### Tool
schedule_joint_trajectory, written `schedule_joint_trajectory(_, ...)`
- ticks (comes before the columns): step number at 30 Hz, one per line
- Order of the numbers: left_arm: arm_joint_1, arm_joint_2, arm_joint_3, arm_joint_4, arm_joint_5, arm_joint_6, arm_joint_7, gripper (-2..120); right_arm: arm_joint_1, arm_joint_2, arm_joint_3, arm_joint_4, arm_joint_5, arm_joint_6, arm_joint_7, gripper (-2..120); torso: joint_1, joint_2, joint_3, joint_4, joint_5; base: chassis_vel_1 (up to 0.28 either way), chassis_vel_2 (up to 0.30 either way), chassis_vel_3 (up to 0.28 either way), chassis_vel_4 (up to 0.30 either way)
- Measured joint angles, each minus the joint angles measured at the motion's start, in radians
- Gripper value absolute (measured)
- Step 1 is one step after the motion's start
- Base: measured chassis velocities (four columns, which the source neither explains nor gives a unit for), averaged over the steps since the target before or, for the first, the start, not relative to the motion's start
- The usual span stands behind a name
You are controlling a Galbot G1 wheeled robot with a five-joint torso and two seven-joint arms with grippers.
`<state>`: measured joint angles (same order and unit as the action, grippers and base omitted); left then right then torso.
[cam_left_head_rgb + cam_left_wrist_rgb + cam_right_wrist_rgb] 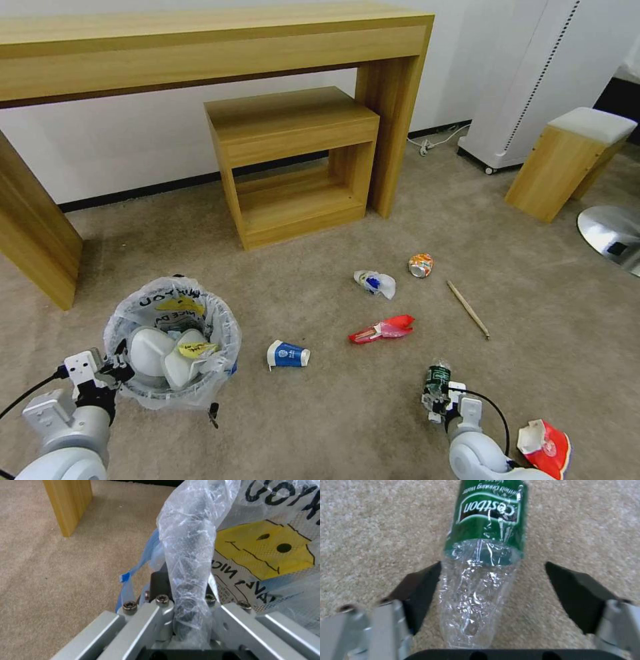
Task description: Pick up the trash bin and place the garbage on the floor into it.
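Two slippers (163, 357) binned; perhaps six litter pieces on floor (333, 413).

We read "Cestbon" in white on the green label of the clear bottle (480, 562), and "NIC" beside the yellow face on the bin's bag (266, 550).

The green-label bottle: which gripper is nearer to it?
Right. The right gripper has its jaws open on either side of the bottle lying on the floor. The left gripper is across at the trash bin, clamped on its rim.
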<state>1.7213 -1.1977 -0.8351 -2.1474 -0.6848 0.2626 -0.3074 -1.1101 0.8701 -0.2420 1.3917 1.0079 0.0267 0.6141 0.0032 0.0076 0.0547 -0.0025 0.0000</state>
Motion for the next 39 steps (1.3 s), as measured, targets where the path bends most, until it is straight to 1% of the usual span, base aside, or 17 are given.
schedule_joint_trajectory(2, 0.001, 0.0, 0.001, -0.004, -0.001, -0.001, -0.001, 1, 0.005, 0.01, -0.005, -0.016, -0.011, 0.009, -0.002, 66, 0.0, 0.0, 0.0, 0.0, -0.0001, 0.0, 0.0, 0.0, 0.0)
schedule_joint_trajectory(6, 0.002, 0.003, 0.001, -0.006, -0.002, -0.002, -0.001, 1, 0.005, 0.011, -0.007, -0.021, -0.022, 0.015, -0.008, 56, 0.0, 0.0, 0.0, 0.0, 0.0, 0.0, 0.0, 0.0, 0.0)
schedule_joint_trajectory(7, 0.002, 0.003, 0.001, -0.007, -0.002, -0.003, -0.001, 1, 0.004, 0.011, -0.007, -0.022, -0.027, 0.019, -0.01, 50, 0.0, 0.0, 0.0, 0.0, -0.0001, 0.0, 0.0, 0.0, 0.0)
schedule_joint_trajectory(9, 0.002, 0.003, 0.001, -0.007, -0.002, -0.003, -0.001, 1, 0.004, 0.01, -0.007, -0.022, -0.03, 0.021, -0.012, 47, 0.0, 0.0, 0.0, 0.0, -0.0001, 0.0, 0.0, 0.0, 0.0)
schedule_joint_trajectory(10, 0.002, 0.004, 0.001, -0.008, -0.002, -0.003, -0.001, 1, 0.002, 0.008, -0.006, -0.021, -0.034, 0.024, -0.015, 39, 0.0, 0.0, 0.0, 0.0, -0.0001, 0.0, 0.0, 0.0, 0.0)
schedule_joint_trajectory(15, -0.001, 0.004, 0.002, -0.004, -0.002, -0.003, -0.001, 1, -0.014, -0.019, 0.02, 0.023, -0.059, 0.06, -0.048, 27, 0.0, 0.0, 0.0, 0.0, 0.0002, 0.0, 0.0, 0.0, 0.0)
schedule_joint_trajectory(21, -0.011, 0.004, 0.01, 0.013, 0.002, -0.003, 0.0, 1, -0.041, -0.111, 0.091, 0.21, -0.106, 0.159, -0.176, 13, 0.0, 0.0, 0.0, -0.0001, 0.0, 0.0, 0.0, 0.0, 0.0)
schedule_joint_trajectory(26, -0.012, 0.005, 0.015, 0.014, 0.004, -0.003, 0.0, 1, 0.005, -0.168, 0.09, 0.325, -0.119, 0.203, -0.243, 10, 0.0, 0.0, 0.0, -0.0001, 0.0, 0.0, 0.0, 0.0, 0.0)
schedule_joint_trajectory(29, 0.002, 0.011, 0.019, -0.003, 0.007, 0.005, 0.0, 1, 0.183, -0.253, -0.002, 0.463, -0.106, 0.239, -0.346, 10, 0.0, 0.0, 0.0, 0.0001, -0.0002, 0.0, 0.0, 0.0, 0.0)
schedule_joint_trajectory(30, 0.002, 0.011, 0.019, -0.003, 0.007, 0.005, 0.0, 1, 0.183, -0.253, -0.002, 0.463, -0.106, 0.239, -0.346, 10, 0.0, 0.0, 0.0, 0.0001, -0.0002, 0.0, 0.0, 0.0, 0.0)
schedule_joint_trajectory(31, 0.013, 0.016, 0.02, -0.018, 0.006, 0.011, 0.0, 1, 0.313, -0.277, -0.084, 0.507, -0.076, 0.246, -0.391, 10, 0.0, 0.0, 0.0, -0.0004, -0.0001, 0.0, 0.0, 0.0, 0.0)
schedule_joint_trajectory(32, 0.019, 0.018, 0.021, -0.026, 0.006, 0.015, 0.0, 1, 0.435, -0.281, -0.168, 0.53, -0.057, 0.259, -0.426, 9, 0.0, 0.0, 0.0, 0.0002, 0.0, 0.0, 0.0, 0.0, 0.0)
schedule_joint_trajectory(33, 0.022, 0.019, 0.022, -0.031, 0.006, 0.016, 0.0, 1, 0.495, -0.277, -0.215, 0.539, -0.048, 0.267, -0.449, 9, 0.0, 0.0, 0.0, 0.0004, -0.0007, 0.0, 0.0, 0.0, 0.0)
schedule_joint_trajectory(34, 0.022, 0.019, 0.022, -0.031, 0.006, 0.016, 0.0, 1, 0.495, -0.277, -0.215, 0.539, -0.048, 0.267, -0.449, 9, 0.0, 0.0, 0.0, 0.0004, -0.0007, 0.0, 0.0, 0.0, 0.0)
schedule_joint_trajectory(36, 0.029, 0.018, 0.026, -0.044, 0.008, 0.02, -0.001, 1, 0.648, -0.241, -0.355, 0.55, -0.015, 0.295, -0.519, 9, 0.0, 0.0, 0.0, 0.0003, 0.0005, 0.0, 0.0, 0.0, 0.0)
schedule_joint_trajectory(37, 0.029, 0.018, 0.026, -0.044, 0.008, 0.02, -0.001, 1, 0.648, -0.241, -0.355, 0.55, -0.015, 0.295, -0.519, 9, 0.0, 0.0, 0.0, 0.0003, 0.0005, 0.0, 0.0, 0.0, 0.0)
schedule_joint_trajectory(39, 0.03, 0.015, 0.029, -0.056, 0.012, 0.024, -0.002, 1, 0.772, -0.2, -0.462, 0.552, 0.012, 0.319, -0.578, 8, 0.0, 0.0, 0.0, -0.0001, -0.0003, 0.0, 0.0, 0.0, 0.0)
